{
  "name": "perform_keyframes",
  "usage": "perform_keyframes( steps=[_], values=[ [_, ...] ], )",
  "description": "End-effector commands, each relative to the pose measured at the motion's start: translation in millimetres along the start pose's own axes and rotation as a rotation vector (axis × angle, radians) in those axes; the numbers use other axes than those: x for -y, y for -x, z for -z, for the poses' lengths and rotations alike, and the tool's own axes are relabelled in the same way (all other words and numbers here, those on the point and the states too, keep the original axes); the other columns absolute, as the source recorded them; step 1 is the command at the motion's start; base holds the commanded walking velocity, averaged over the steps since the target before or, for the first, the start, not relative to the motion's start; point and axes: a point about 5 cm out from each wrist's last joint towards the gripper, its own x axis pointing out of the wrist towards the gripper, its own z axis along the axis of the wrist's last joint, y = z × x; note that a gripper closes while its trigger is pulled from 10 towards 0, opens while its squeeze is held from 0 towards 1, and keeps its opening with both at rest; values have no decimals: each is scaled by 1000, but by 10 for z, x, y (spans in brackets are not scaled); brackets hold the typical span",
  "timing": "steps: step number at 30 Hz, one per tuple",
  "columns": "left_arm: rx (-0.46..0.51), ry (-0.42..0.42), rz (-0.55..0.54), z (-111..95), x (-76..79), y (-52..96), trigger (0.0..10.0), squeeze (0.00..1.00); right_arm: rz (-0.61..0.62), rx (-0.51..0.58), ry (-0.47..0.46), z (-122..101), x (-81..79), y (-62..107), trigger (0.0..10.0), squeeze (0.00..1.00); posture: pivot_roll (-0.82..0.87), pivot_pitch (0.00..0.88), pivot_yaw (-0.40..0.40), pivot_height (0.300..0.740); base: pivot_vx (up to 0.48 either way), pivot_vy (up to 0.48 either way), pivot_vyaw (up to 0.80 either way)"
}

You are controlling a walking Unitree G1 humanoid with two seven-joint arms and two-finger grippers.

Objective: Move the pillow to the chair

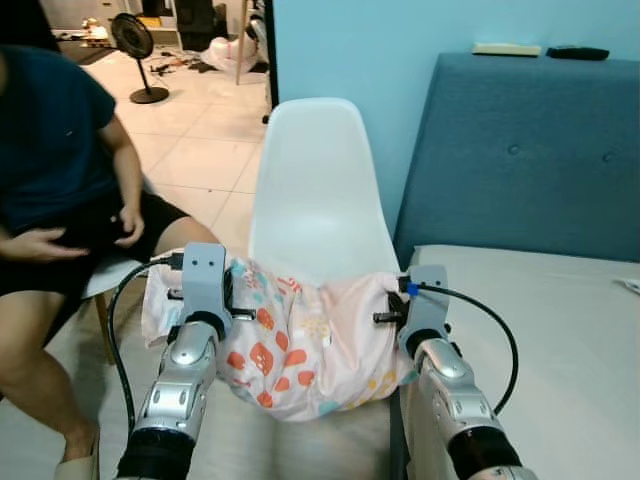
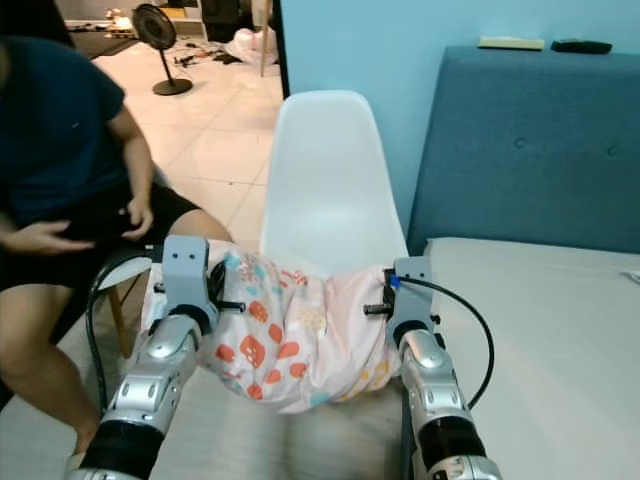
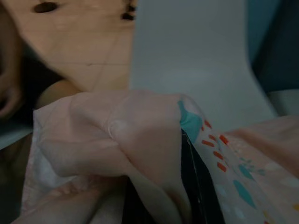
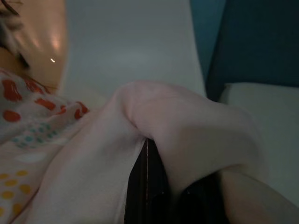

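Observation:
A pink pillow [image 1: 310, 350] printed with red, teal and yellow shapes hangs between my two grippers, just in front of and above the seat of the white plastic chair [image 1: 320, 190]. My left gripper [image 1: 238, 300] is shut on the pillow's left end, and bunched fabric [image 3: 140, 135] folds over its black fingers [image 3: 192, 182]. At the pillow's right end my right gripper [image 1: 388, 312] is shut as well, with pink cloth [image 4: 187, 130] draped over its fingers [image 4: 147, 186]. The fingertips are buried in the fabric.
A person [image 1: 55, 170] in a dark shirt sits close on the left, knee near my left arm. A bed [image 1: 540, 340] with a blue headboard [image 1: 530, 160] stands right of the chair. A floor fan [image 1: 135, 45] is far back on the tiled floor.

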Motion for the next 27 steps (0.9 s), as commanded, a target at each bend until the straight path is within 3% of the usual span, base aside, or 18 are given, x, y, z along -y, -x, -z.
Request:
perform_keyframes(
  steps=[1,13,23,27],
  values=[
    [49,-3,5,-75,-10,-3,10000,0,-47,72,17,-150,-123,-48,10000,0,-29,81,22,740,394,0,0],
    [54,-2,10,-81,-14,-4,10000,0,-22,88,-1,-179,-84,-51,10000,0,-25,83,28,740,394,0,0],
    [56,-5,18,-86,-13,-7,10000,0,0,92,-13,-166,-65,-38,10000,0,-25,84,33,740,395,0,-769],
    [56,-4,21,-87,-13,-8,10000,0,27,97,-10,-167,-31,-33,10000,0,-24,85,32,740,396,0,0]
  ],
)
